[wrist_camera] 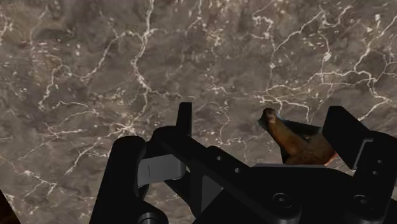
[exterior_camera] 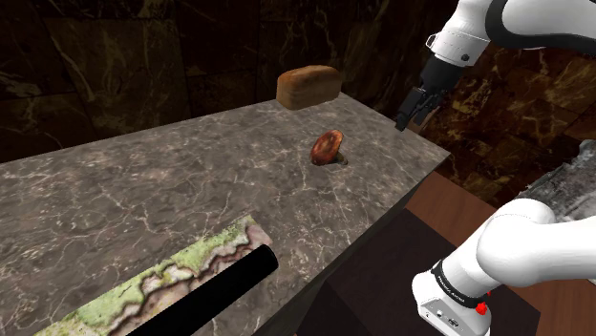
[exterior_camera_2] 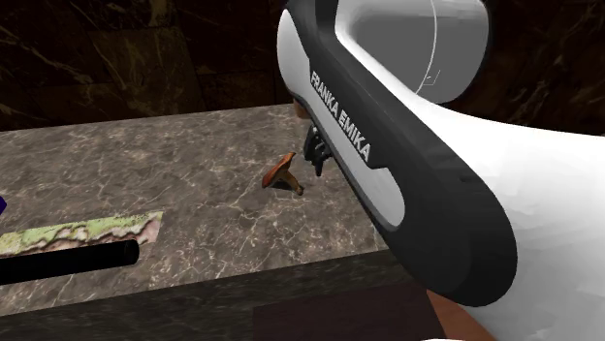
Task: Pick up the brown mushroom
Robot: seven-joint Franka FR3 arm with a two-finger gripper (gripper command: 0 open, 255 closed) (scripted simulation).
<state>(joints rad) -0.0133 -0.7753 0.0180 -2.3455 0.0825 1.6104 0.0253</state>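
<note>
Mushroom (exterior_camera: 328, 146) is lying on the marble counter (exterior_camera: 143, 191) near a loaf (exterior_camera: 308, 84). Gripper (exterior_camera: 406, 120) is hovering nearby, released, grasping nothing.

"FRANKA EMIKA" reads in white capitals along the dark band of the arm (exterior_camera_2: 388, 170), in the second exterior view.
</note>
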